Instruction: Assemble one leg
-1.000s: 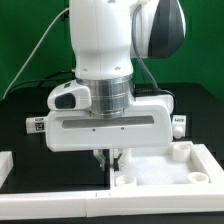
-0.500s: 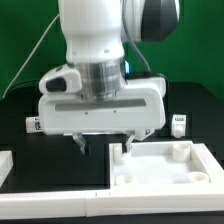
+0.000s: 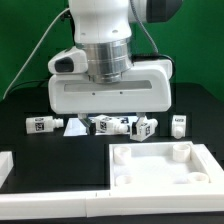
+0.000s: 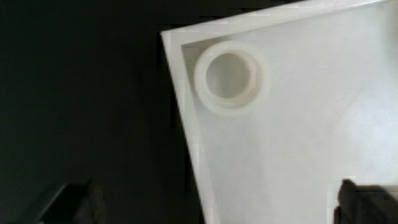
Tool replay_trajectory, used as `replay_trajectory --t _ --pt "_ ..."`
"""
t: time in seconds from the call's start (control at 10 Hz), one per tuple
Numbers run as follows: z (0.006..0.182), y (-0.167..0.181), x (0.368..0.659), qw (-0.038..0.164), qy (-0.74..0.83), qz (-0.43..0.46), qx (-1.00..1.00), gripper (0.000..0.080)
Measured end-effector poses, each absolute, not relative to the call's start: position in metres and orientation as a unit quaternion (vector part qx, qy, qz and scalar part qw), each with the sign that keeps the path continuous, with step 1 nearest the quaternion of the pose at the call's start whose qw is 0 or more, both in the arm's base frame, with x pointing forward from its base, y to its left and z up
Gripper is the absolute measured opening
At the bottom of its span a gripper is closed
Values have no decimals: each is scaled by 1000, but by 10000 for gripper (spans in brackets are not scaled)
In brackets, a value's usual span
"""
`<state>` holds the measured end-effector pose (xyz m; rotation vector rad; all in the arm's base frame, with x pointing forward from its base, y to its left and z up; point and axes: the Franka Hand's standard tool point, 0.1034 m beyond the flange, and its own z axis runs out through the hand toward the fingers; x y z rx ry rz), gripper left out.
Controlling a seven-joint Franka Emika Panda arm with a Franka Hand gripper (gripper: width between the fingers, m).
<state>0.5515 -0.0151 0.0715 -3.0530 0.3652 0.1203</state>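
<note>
Several legs, small white blocks with black-and-white tags, lie in a row on the black table behind the tray: one at the exterior view's left [image 3: 40, 125], two in the middle [image 3: 105, 126] [image 3: 145, 127] and one at the right [image 3: 178, 124]. The arm's white hand [image 3: 110, 95] hangs above the middle of that row, and its fingertips show below it. In the wrist view my gripper [image 4: 217, 205] is open and empty, with one dark finger [image 4: 68, 205] over the black table and the other [image 4: 370, 203] over the tray [image 4: 302, 150].
The large white square tray [image 3: 150, 178] with round corner holes [image 4: 231, 75] lies at the front right. A flat white sheet with black tags lies among the legs. A white block [image 3: 5, 165] sits at the left edge, and a white strip [image 3: 55, 203] runs along the front.
The hand has risen from low at the tray's back-left corner and moved back. The row of legs it covered now shows. The gripper holds nothing.
</note>
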Motion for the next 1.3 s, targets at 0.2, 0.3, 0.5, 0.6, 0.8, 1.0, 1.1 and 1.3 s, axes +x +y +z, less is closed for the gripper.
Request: replay_trajectory --t 0.2,0.3,0.5,0.6,0.8,1.0,1.1,1.3 --pt "71 -12 551 33 180 42 -982 649" --pt "67 -3 540 38 224 46 -973 649" --pt "69 26 508 46 287 60 -955 649" --pt "77 39 503 46 283 59 -956 649" --pt "74 36 504 49 274 63 -958 649" --pt "73 35 496 55 266 100 -957 649" --pt "69 33 481 74 274 155 -946 649" --pt "63 34 456 102 271 242 -926 649"
